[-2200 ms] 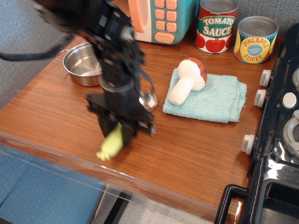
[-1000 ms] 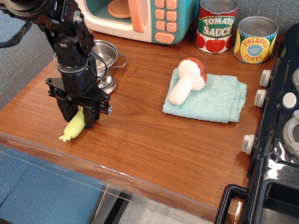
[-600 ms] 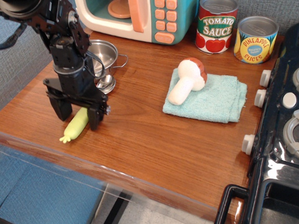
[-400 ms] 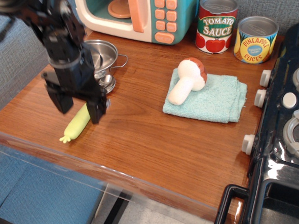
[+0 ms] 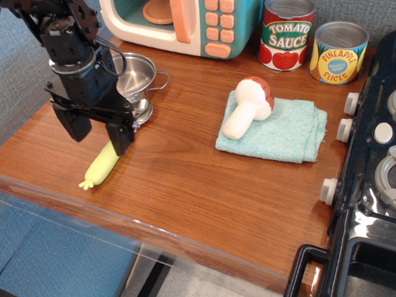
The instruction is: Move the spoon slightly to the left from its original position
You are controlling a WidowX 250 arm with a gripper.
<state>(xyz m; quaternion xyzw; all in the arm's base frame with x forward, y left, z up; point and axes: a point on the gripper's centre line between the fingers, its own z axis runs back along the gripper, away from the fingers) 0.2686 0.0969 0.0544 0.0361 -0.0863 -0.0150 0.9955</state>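
Observation:
The spoon (image 5: 102, 165) lies flat on the wooden table near the front left edge. Its light yellow-green handle points down-left with the nubbed tip toward the table edge. Its shiny silver bowl (image 5: 140, 110) sits up-right, beside the small pot. My gripper (image 5: 97, 133) is open and empty. It hangs a little above the upper part of the handle, one finger on each side, not touching it.
A small metal pot (image 5: 134, 72) stands behind the gripper. A toy microwave (image 5: 190, 14) is at the back. A toy mushroom (image 5: 248, 105) lies on a teal cloth (image 5: 284, 131). Two cans (image 5: 287, 31) stand at the back right. A toy stove (image 5: 381, 177) fills the right side.
My gripper carried the spoon left across the table, set it down, opened and let go. It has since risen a little above the handle.

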